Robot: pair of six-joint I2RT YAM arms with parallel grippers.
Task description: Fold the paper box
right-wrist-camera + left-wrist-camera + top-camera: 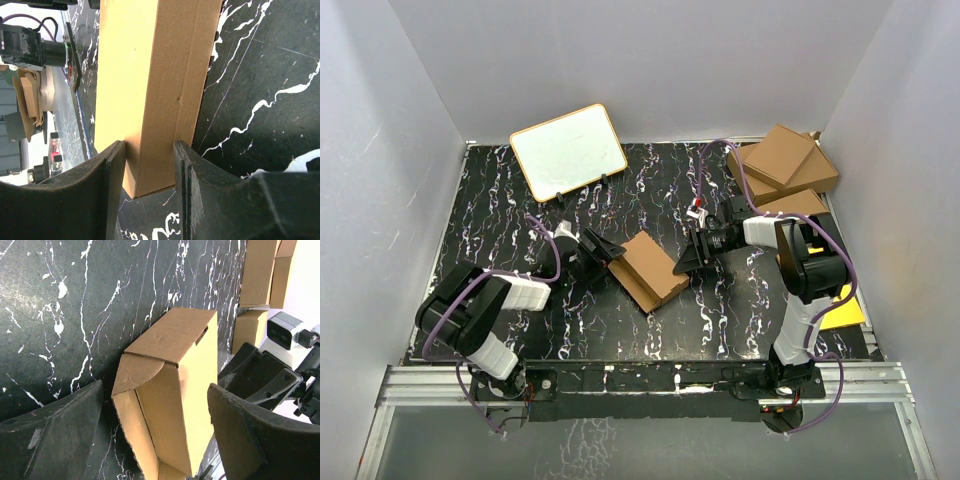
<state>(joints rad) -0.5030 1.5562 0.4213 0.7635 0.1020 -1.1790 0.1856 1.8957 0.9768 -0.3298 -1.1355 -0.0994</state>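
The paper box (648, 268), a small brown carton, lies at an angle in the middle of the black marbled table. My right gripper (688, 262) is shut on its right end; in the right wrist view both fingers hold the box (150, 75) at the gripper (150, 150) across its thickness. My left gripper (610, 250) stands open at the box's left end. In the left wrist view its fingers straddle the box (175, 355) at the gripper (155, 390), with a gap on each side. A rounded flap (140, 372) shows at that near end.
A whiteboard (568, 150) stands at the back left. Larger brown cartons (782, 165) are stacked at the back right, also seen in the left wrist view as cartons (257, 270). A yellow sheet (845, 312) lies by the right arm. White walls enclose the table.
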